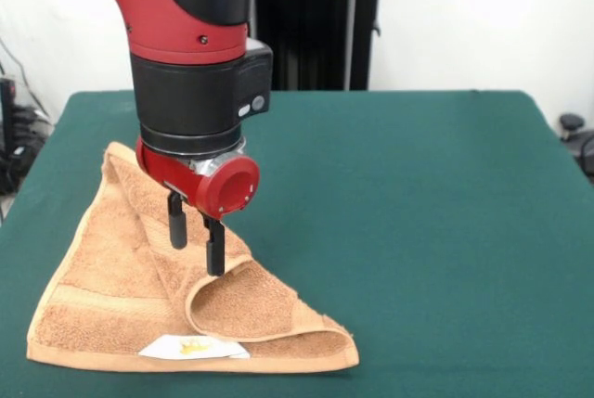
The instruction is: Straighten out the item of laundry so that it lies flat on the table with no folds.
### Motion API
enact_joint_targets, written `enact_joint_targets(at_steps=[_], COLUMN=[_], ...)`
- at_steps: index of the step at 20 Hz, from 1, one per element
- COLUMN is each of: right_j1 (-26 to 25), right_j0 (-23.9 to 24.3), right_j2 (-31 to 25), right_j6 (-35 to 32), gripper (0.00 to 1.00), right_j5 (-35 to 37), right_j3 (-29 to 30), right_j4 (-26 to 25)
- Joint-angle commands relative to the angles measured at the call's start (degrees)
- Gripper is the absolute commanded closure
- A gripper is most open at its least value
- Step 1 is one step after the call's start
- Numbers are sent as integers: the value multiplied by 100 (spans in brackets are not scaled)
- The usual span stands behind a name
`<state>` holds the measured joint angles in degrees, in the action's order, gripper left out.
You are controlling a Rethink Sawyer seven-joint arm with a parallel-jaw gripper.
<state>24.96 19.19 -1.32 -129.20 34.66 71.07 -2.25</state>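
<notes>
front view: hand (196, 235) spread apart, empty, above folded towel (139, 296) on green table (418, 212), white label (190, 349) at its near edge.

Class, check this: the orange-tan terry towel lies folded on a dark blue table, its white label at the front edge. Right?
Not quite. The front view shows the table is dark green, not blue. The orange-tan terry towel does lie folded on it, with its white label at the front edge.
</notes>
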Motion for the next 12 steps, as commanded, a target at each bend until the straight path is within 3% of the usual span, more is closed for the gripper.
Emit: enact_joint_targets(at_steps=[1, 12], right_j1=[-365, -456], right_j0=[-173, -75], right_j2=[-469, -516], right_j6=[131, 299], gripper=[0, 0], right_j5=[39, -57], right_j3=[622, 552], right_j4=[-230, -296])
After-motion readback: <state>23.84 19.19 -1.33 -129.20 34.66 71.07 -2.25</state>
